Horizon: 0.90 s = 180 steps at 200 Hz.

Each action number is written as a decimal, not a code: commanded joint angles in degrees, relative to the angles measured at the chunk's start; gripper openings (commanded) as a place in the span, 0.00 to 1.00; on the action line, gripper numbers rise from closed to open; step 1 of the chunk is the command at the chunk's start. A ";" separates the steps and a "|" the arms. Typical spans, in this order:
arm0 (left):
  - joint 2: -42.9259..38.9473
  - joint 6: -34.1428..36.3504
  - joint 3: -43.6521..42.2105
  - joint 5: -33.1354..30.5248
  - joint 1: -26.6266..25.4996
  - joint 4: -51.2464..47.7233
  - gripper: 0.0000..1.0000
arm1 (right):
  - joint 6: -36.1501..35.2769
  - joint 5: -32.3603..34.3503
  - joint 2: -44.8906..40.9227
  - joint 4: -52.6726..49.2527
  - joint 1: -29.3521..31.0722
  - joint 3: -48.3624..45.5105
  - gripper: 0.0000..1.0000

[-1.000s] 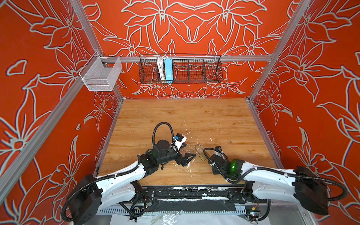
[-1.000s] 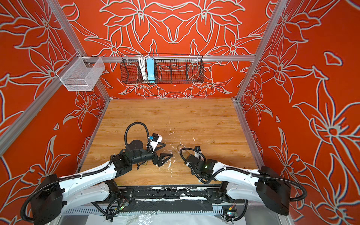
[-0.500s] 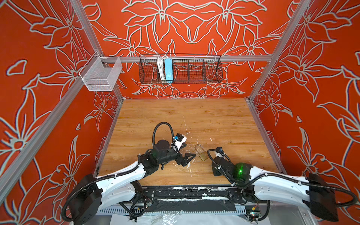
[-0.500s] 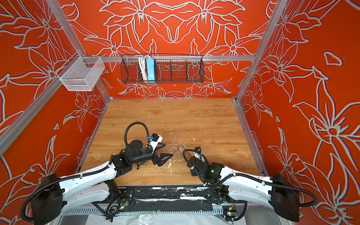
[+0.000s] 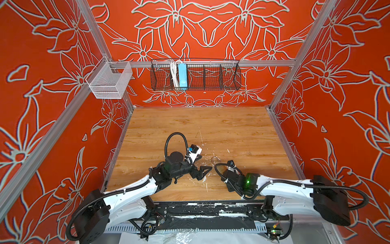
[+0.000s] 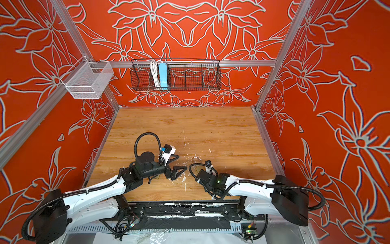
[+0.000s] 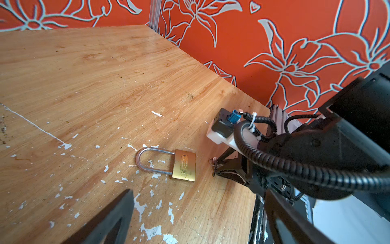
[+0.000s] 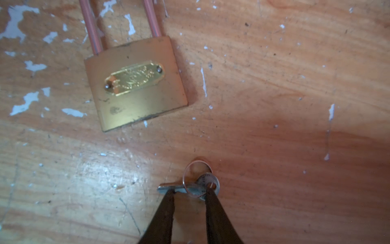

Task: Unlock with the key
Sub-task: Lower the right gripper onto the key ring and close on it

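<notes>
Near the front middle of the scratched wooden tabletop (image 5: 190,126), a brass padlock with a long steel shackle (image 8: 135,84) lies flat, shackle pointing far. Both top views show little more than that shackle, since the right arm (image 5: 285,187) hides the rest. The right wrist view shows the right gripper (image 8: 190,191) straddling a small silver key on a ring (image 8: 191,187), just nearer than the padlock and apart from it. To the padlock's left, the left gripper (image 5: 202,164) has its fingers spread wide.
</notes>
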 commanded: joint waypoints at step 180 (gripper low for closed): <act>-1.32 0.44 -0.66 -0.44 -0.18 0.51 0.96 | -3.76 3.34 1.58 -5.34 0.47 5.39 0.30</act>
